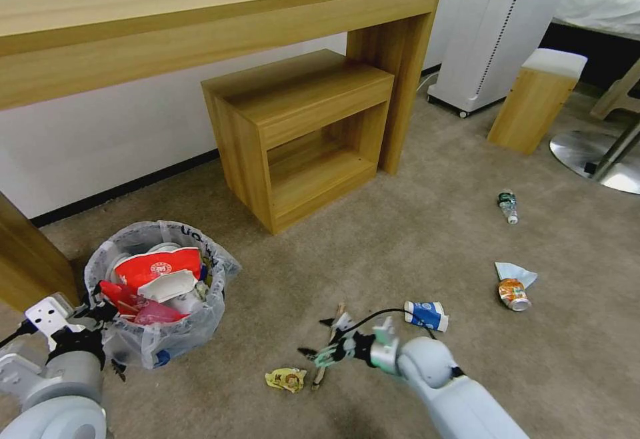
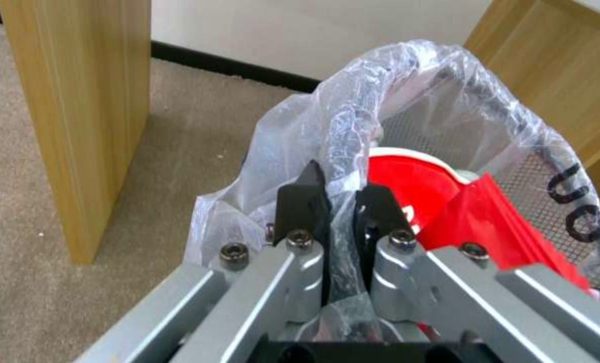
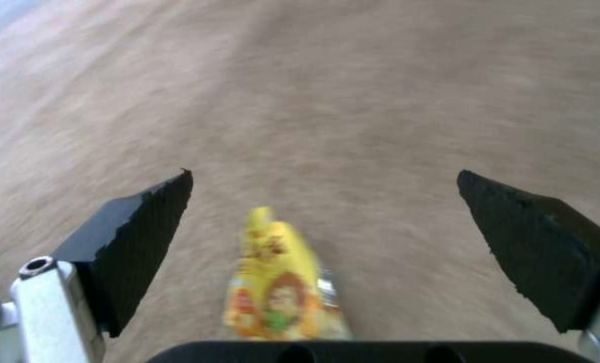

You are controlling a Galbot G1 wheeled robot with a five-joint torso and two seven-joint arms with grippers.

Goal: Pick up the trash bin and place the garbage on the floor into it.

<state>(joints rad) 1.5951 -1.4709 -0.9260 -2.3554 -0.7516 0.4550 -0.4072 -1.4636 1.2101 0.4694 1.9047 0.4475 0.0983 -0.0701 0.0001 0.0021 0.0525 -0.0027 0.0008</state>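
Trash bin (image 1: 157,292), lined with crinkled clear plastic and holding a red-white paper bowl (image 1: 159,267), stands on the beige carpet floor (image 1: 413,239) at the robot's left. Left gripper (image 2: 337,201) pinches its bag-covered rim between its jaws. Right gripper (image 3: 323,222) hangs with jaws spread over a yellow wrapper (image 3: 279,282) lying beside a wooden stick (image 1: 329,349).

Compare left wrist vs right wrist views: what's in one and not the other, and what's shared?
Left wrist only: the left pincer shut on the clear bag at the rim of the trash bin, red litter inside, a wooden desk leg, the white wall.

Right wrist only: the right pincer open, with a yellow wrapper on the carpet between its fingers.

Both: the beige carpet floor and each arm's own black fingers.
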